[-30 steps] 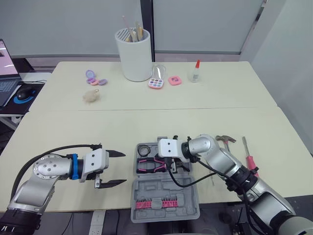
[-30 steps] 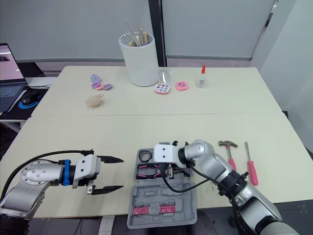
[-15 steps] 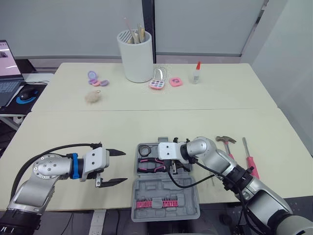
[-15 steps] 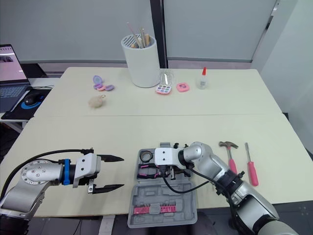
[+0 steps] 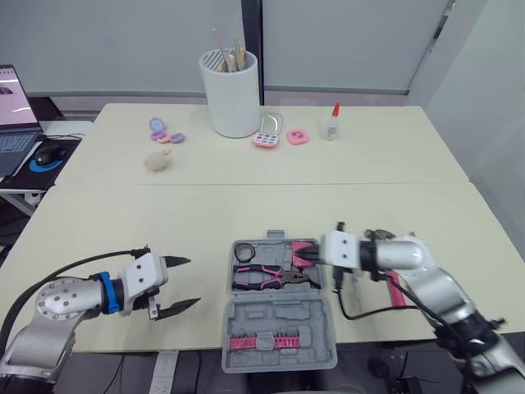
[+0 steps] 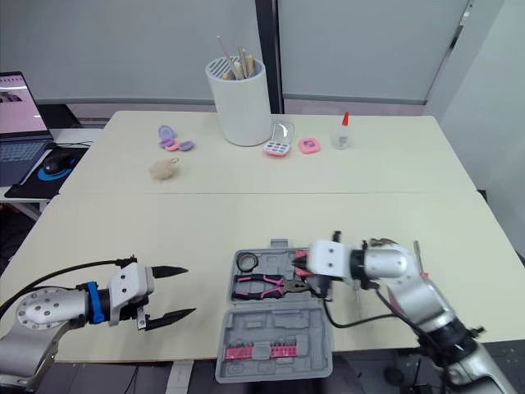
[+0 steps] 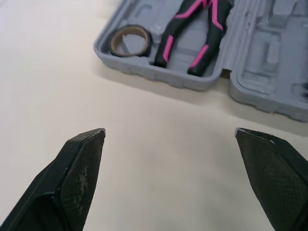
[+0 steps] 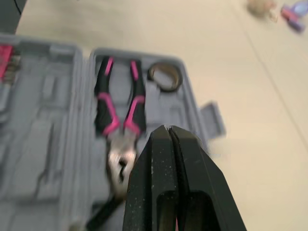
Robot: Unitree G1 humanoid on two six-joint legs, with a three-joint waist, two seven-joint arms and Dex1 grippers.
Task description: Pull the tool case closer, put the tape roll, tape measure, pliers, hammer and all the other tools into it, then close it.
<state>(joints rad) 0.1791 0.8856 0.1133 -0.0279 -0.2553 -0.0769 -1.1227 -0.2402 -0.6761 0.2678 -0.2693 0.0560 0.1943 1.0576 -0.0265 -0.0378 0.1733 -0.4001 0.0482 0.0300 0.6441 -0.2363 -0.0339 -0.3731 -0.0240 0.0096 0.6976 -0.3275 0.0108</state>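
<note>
Lying open at the near edge of the pale table (image 5: 246, 205), the grey plastic tool case (image 5: 283, 316) is being shown flat. A row of small pink bits (image 5: 264, 341) is being held in its near half. The black-and-pink pliers (image 5: 258, 277) and the dark, ring-shaped tape roll (image 5: 243, 251) are being held in its far half. The left gripper (image 5: 194, 281) is being held spread wide and empty above the table, left of the case. The right gripper (image 8: 168, 131) is being held over the case's right side, near the pliers' nose, its fingers pressed together. The pink-handled hammer (image 5: 380, 235) is being left on the table behind the right arm. Far back, a tall white pot (image 5: 234, 98) of brushes is being left standing.
</note>
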